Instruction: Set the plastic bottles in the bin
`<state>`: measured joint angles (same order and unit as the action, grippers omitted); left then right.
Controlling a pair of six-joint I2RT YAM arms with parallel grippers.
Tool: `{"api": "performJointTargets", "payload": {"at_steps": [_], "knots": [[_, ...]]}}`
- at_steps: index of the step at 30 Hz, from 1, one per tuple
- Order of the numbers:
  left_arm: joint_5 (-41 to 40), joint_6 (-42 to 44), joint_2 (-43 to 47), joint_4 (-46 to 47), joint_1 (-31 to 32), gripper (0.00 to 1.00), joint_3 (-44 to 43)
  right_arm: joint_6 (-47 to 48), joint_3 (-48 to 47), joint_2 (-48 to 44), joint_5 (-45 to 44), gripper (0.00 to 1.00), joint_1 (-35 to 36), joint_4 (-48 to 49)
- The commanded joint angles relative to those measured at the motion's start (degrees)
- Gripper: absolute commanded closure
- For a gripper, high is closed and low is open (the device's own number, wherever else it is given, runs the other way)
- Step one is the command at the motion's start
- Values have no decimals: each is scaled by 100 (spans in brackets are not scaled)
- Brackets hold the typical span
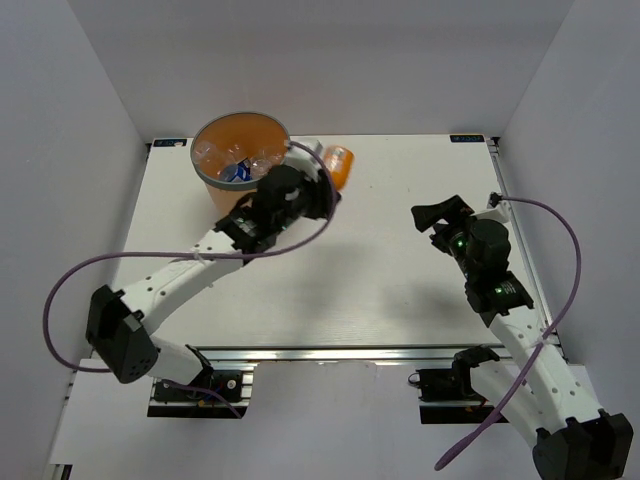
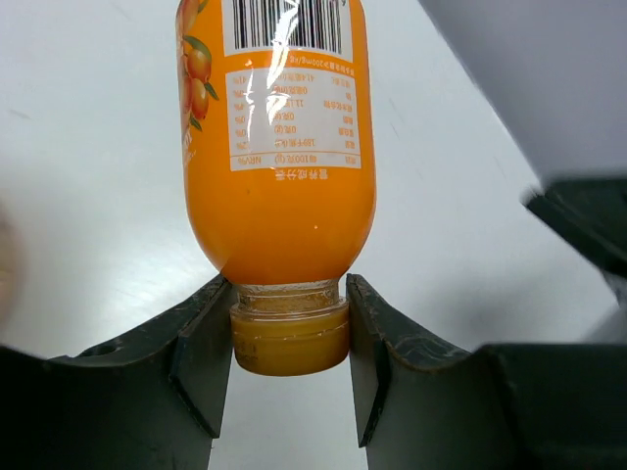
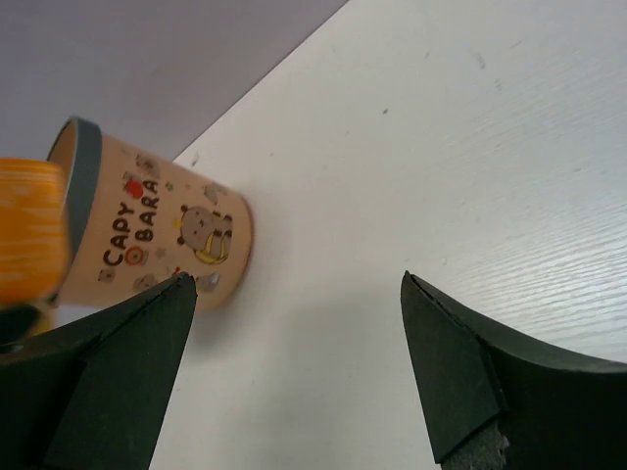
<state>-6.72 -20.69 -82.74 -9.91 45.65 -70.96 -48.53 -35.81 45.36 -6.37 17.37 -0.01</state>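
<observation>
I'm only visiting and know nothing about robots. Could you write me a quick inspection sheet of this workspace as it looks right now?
Surface: white table, no spills or marks seen.
Job's things: round orange bucket with grey rim holds several small bottles, some clear, one with a blue label. A stubby orange plastic bottle is outside, beside the rim.
Clutter: nothing seen.
Grippers: left gripper is closed on the orange bottle's cap. The right gripper is open and empty.
Cables: a purple cable loops off each arm. The left one arcs past the bucket rim.
Surroundings: plain pale walls on three sides.
</observation>
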Motion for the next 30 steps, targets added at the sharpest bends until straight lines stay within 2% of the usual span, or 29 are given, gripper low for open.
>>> {"api": "performJointTargets", "payload": {"at_steps": [1,4,8,10,13,16,25,30], "knots": [[-637,144,794,-37,-599,100,-436,554,22,-265,-759,11,-102,-209],[-1136,223,909,-204,-1039,100,-612,775,-5,-230,-892,11,-128,-473],[-1339,74,611,-721,-1645,99,-1024,942,13,-151,-866,11,-163,-588],[-1585,-40,391,-1126,-1717,78,-1306,1012,39,-133,-744,11,-172,-527],[-1789,-102,294,-1223,-1857,45,-1412,1179,22,-124,-568,11,-190,-465],[-1999,-181,153,-1469,-1972,4,-1683,1276,-31,-107,-558,11,-198,-587],[-2193,-137,258,-1733,-2121,2,-2185,1566,-40,-168,-479,11,-216,-649],[-2000,-260,311,-1953,-2736,2,-2335,1619,-49,-265,-628,11,-216,-772]]}}
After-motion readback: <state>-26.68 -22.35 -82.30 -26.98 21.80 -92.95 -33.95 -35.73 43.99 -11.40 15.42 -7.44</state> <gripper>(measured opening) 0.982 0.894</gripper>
